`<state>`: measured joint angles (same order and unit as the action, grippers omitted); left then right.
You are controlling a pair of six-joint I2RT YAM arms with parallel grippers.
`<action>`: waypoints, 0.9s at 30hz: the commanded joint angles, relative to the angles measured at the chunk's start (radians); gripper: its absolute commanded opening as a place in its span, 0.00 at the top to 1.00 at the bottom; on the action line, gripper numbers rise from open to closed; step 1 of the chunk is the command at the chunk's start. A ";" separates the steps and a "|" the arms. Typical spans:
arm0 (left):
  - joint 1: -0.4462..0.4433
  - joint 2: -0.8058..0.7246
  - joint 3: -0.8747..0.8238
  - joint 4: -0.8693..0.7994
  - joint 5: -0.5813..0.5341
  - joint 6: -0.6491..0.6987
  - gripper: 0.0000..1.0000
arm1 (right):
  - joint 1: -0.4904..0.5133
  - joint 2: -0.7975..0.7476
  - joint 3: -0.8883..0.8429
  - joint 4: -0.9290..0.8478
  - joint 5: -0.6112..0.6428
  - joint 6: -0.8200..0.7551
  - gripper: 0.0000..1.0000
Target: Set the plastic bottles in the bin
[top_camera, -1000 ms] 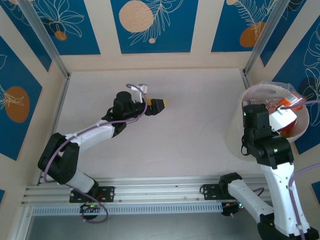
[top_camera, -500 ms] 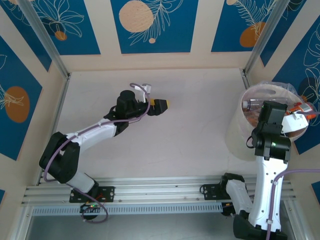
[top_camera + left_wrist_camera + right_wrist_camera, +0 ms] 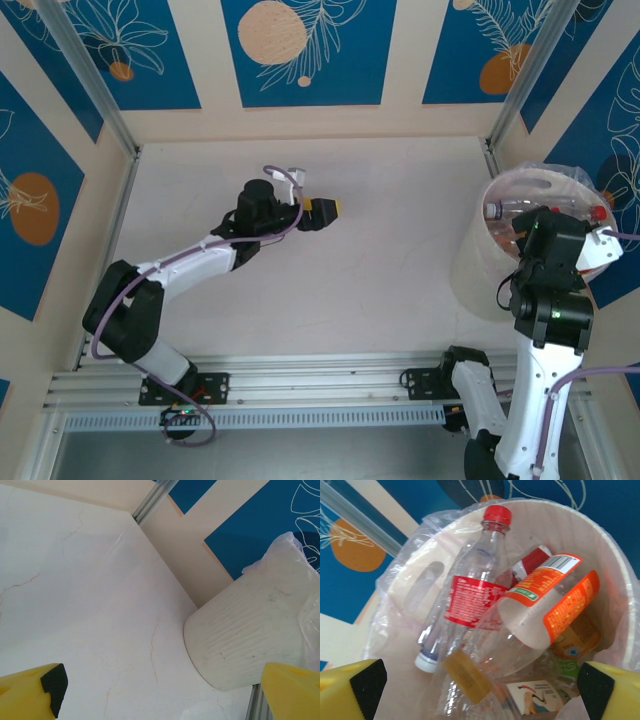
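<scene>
The bin (image 3: pixel 470 250) stands at the table's right edge, a pale round tub lined with a clear bag. My right gripper (image 3: pixel 480 690) hangs open over its mouth, nothing between the yellow fingertips (image 3: pixel 351 687). Inside the bin (image 3: pixel 600 540) lie several plastic bottles: a red-capped one with a red label (image 3: pixel 475 590), an orange-labelled one (image 3: pixel 550 605), a white-capped one (image 3: pixel 427 660) and a clear one with a yellow label (image 3: pixel 465 675). From above, one clear bottle (image 3: pixel 505 210) shows near the rim. My left gripper (image 3: pixel 328 210) is open and empty over mid table, facing the bin (image 3: pixel 240 640).
Blue-and-cream panel walls with metal posts (image 3: pixel 95 85) enclose the table on three sides. The right arm's body (image 3: pixel 550 300) stands over the near side of the bin. A rail (image 3: pixel 300 375) runs along the table's near edge.
The right arm has stayed over the bin, and the orange item near its gripper earlier lies below it. The left gripper has edged slightly right.
</scene>
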<state>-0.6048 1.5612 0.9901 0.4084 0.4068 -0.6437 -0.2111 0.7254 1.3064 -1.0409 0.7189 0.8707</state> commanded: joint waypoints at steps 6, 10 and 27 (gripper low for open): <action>-0.014 0.023 0.039 -0.005 -0.011 0.021 0.00 | 0.012 0.046 0.026 0.134 -0.120 -0.117 0.00; -0.016 0.022 0.038 -0.015 -0.016 0.024 0.00 | 0.010 0.129 -0.013 0.170 -0.156 -0.152 0.01; -0.013 -0.086 0.004 -0.131 -0.254 0.066 0.00 | 0.300 0.141 -0.018 0.470 -0.323 -0.311 0.01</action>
<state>-0.6113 1.5482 0.9955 0.3305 0.2821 -0.6140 0.0196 0.8707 1.3052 -0.7357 0.4763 0.6525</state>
